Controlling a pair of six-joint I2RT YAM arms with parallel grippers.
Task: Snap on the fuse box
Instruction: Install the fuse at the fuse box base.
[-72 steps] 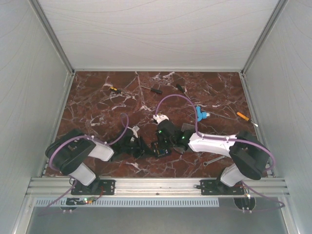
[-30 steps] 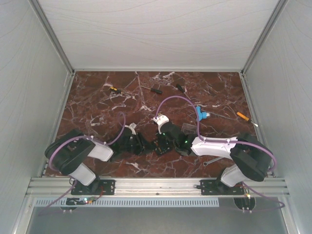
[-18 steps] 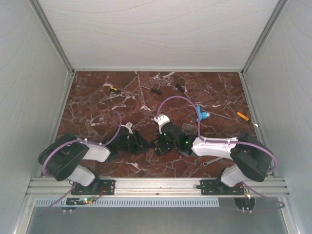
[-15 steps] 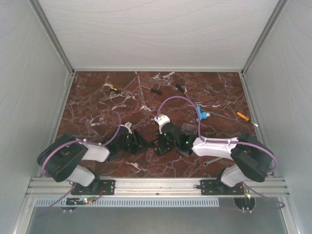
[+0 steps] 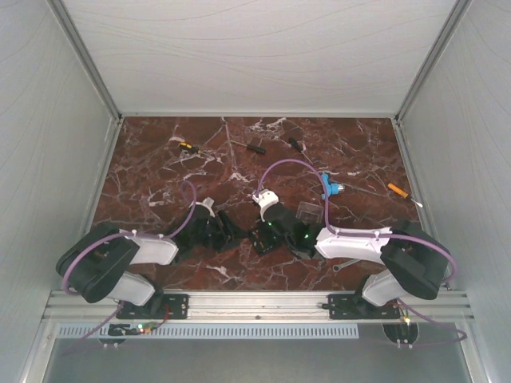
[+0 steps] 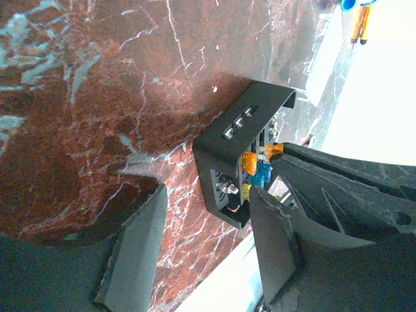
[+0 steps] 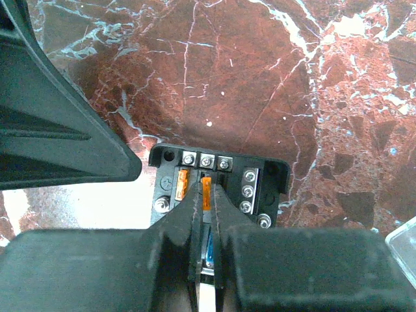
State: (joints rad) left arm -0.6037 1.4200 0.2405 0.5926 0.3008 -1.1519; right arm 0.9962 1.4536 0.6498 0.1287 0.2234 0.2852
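Note:
The fuse box (image 5: pixel 262 238) is a small black box with orange and blue fuses, lying lidless on the marble between the two grippers. It shows in the left wrist view (image 6: pixel 235 156) and the right wrist view (image 7: pixel 260 179). My right gripper (image 5: pixel 271 230) reaches into the box, its jaws (image 7: pixel 207 195) shut on an orange fuse (image 7: pixel 207 192) standing in the middle of it. My left gripper (image 5: pixel 227 228) is open and empty just left of the box, whose near corner lies by one finger (image 6: pixel 276 240). The clear lid (image 5: pixel 306 211) lies on the table behind the right gripper.
Black-handled screwdrivers (image 5: pixel 255 148) lie at the back, with a yellow-and-black one (image 5: pixel 188 147) to their left. A blue plastic piece (image 5: pixel 329 185) and an orange-handled tool (image 5: pixel 397 190) lie at the right. A small wrench (image 5: pixel 350 262) lies by the right arm. White walls close in three sides.
My right gripper has drawn the fuse box a little away from the near edge. My left arm has moved its open gripper a little to the left.

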